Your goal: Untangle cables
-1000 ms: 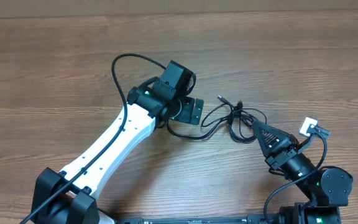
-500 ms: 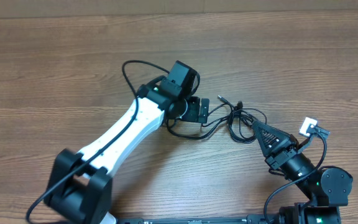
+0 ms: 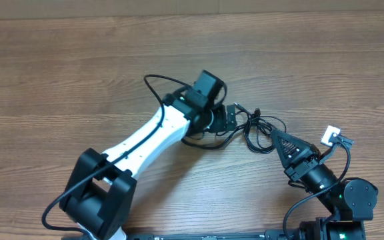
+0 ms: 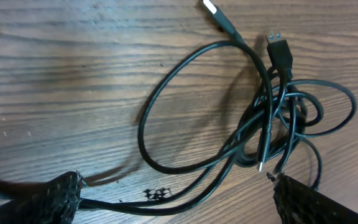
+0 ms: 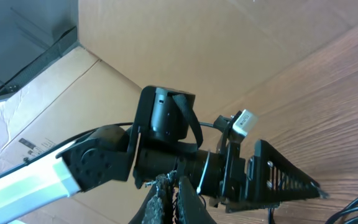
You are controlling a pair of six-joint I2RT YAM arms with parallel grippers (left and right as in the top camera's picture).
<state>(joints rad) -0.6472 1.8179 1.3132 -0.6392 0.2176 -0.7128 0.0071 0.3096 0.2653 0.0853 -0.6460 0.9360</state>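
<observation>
The cables (image 3: 253,127) are thin black cords lying in a tangle of loops on the wooden table, just right of centre. In the left wrist view the cables (image 4: 272,118) show two plug ends at the top, one a USB plug (image 4: 278,46). My left gripper (image 3: 227,120) hangs over the left edge of the tangle and is open. Its fingers (image 4: 48,199) stand wide apart, and two cord strands run across the gap of the left gripper (image 4: 179,202). My right gripper (image 3: 275,137) is shut, with its tip at the right edge of the tangle. The right gripper (image 5: 169,190) shows nothing between its fingers.
The white left arm (image 3: 152,137) stretches from the lower left to the centre of the table (image 3: 79,67). A small white connector (image 3: 331,135) sits beside the right arm. A cardboard wall (image 5: 229,50) rises behind the table.
The left arm has swung right, carrying its open gripper up to the left loops of the tangle. The right arm and the cords have stayed still.
</observation>
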